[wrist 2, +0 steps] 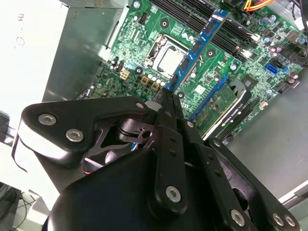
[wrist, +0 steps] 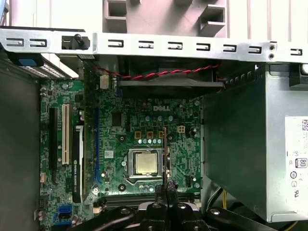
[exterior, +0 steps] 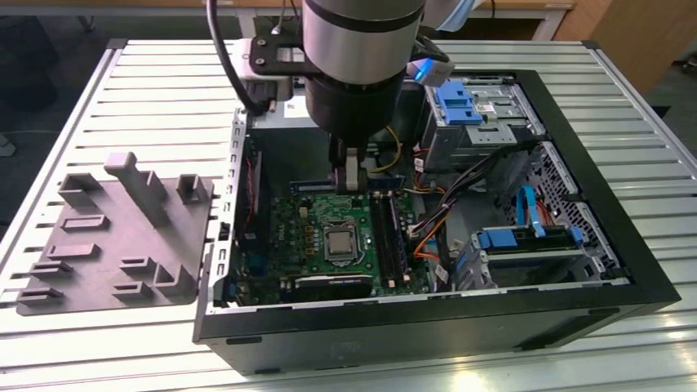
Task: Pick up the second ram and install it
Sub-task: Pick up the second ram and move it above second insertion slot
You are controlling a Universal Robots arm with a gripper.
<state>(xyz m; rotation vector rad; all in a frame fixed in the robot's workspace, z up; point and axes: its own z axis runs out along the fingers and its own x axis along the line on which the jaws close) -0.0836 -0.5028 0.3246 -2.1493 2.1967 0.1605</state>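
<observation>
Workshop: slatted metal bench (exterior: 163, 73), open computer case (exterior: 436, 314)

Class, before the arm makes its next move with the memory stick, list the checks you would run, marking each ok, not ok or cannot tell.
1. The gripper is closed on the second ram: ok.
2. The ram is inside the case, above the motherboard: ok.
3. The ram is seated in one of the long black slots: not ok, it is held off the board.
4. The ram is lined up with its slot: cannot tell.
5. The cables are off the slots: ok, they lie beside them, to the exterior view's right.
</observation>
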